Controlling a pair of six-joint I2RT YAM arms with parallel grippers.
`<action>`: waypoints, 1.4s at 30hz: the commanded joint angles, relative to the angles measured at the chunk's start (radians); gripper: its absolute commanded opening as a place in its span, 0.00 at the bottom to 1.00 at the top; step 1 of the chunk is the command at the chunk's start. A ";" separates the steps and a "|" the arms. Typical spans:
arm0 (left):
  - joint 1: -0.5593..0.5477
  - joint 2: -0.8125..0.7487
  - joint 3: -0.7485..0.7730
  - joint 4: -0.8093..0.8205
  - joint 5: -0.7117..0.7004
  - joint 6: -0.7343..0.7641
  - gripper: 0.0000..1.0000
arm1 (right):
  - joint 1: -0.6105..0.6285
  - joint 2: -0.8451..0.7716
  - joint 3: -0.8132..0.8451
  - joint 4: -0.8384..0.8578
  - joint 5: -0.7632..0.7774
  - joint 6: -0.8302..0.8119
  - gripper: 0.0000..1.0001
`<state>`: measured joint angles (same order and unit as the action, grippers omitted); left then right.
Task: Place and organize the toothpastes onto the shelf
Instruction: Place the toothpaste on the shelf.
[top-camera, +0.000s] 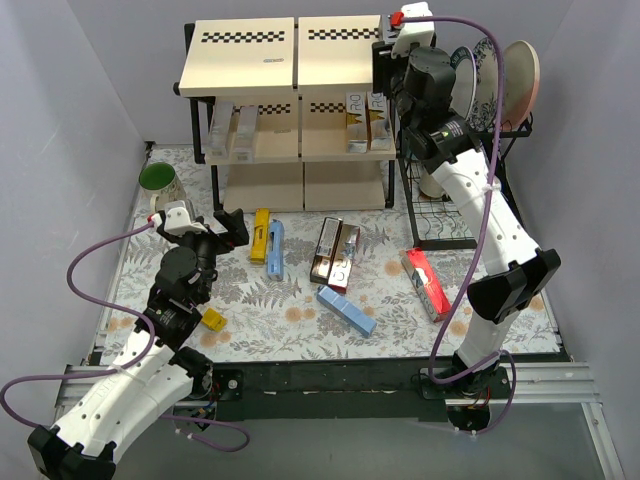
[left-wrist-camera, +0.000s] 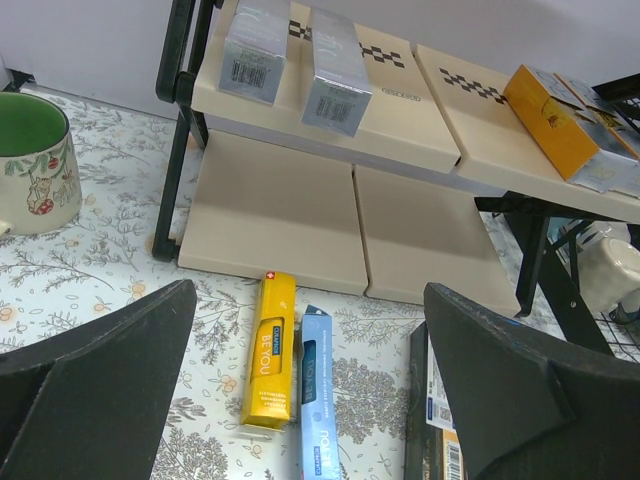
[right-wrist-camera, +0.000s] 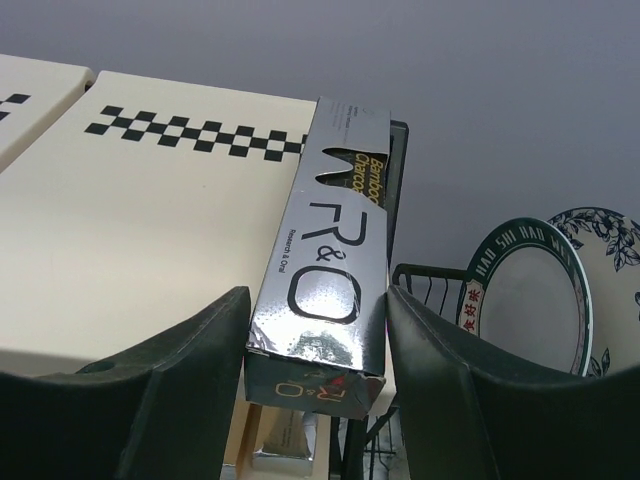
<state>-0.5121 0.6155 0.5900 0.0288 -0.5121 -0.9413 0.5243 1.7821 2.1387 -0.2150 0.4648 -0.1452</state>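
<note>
The silver carton (right-wrist-camera: 325, 270) lies lengthwise between the fingers of the right gripper (right-wrist-camera: 318, 300), on the top board (right-wrist-camera: 130, 230) of the shelf (top-camera: 290, 110), along that board's right edge. Its near end points back at the wrist and appears to project slightly past the board's front edge. Both fingers stand close against its sides, so it cannot be told here whether the jaws clamp it or have let go.

1. Confirm that the carton rests flat on the board before you open fully.
2. Open both jaws clear of the carton's sides, so that neither drags it.
3. Withdraw straight back along the carton's length. Do not swing right: the plates (right-wrist-camera: 525, 300) stand just beyond the right finger, and a sideways nudge could tip the carton off the edge.
4. If it overhangs, push it further in.

The left gripper (left-wrist-camera: 308, 292) is spread wide and empty. The yellow carton (left-wrist-camera: 270, 350) and the blue carton (left-wrist-camera: 318, 400) lie on the table directly ahead of it, likely next picks.
</note>
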 joint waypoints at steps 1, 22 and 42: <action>0.003 -0.010 0.028 -0.010 0.003 -0.001 0.98 | -0.004 0.002 0.040 0.069 -0.008 0.019 0.62; 0.003 0.001 0.028 -0.013 0.007 -0.007 0.98 | 0.014 -0.076 -0.003 0.080 -0.069 0.065 0.79; 0.003 0.032 0.033 -0.020 0.033 -0.031 0.98 | 0.180 -0.748 -1.109 0.147 -0.084 0.409 0.94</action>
<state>-0.5121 0.6357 0.5900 0.0193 -0.4942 -0.9676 0.6617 1.0367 1.1690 -0.0719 0.3935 0.1276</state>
